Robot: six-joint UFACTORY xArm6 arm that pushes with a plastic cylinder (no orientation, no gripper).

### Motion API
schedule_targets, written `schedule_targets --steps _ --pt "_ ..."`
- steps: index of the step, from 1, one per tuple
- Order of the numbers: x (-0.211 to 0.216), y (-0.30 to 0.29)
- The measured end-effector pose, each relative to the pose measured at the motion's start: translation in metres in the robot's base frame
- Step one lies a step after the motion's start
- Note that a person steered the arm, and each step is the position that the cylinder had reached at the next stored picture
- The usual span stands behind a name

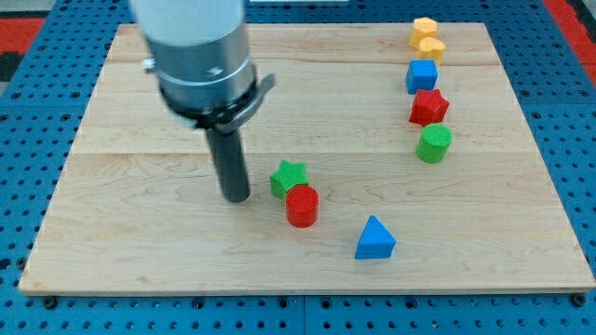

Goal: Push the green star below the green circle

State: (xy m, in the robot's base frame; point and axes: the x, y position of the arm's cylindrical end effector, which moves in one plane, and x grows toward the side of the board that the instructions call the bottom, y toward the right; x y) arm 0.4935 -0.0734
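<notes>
The green star (288, 176) lies near the middle of the wooden board (140, 233), touching a red cylinder (302, 206) just below and right of it. The green circle (433, 143) stands at the view's right, below a red star (428, 107). My tip (237, 196) rests on the board just left of the green star, a small gap away from it.
A column at the view's upper right holds a yellow hexagon block (425, 30), a yellow heart-like block (431, 47) and a blue cube (421, 75), above the red star. A blue triangle (374, 238) lies below and right of the red cylinder.
</notes>
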Motion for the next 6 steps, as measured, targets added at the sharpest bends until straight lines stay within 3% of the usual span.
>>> schedule_targets --steps 1,2,3,4,5,6 --pt "-0.012 0.062" --pt "0.011 0.134" --pt "0.035 0.113" --pt "0.051 0.157" --pt "0.025 0.169" --pt "0.031 0.162"
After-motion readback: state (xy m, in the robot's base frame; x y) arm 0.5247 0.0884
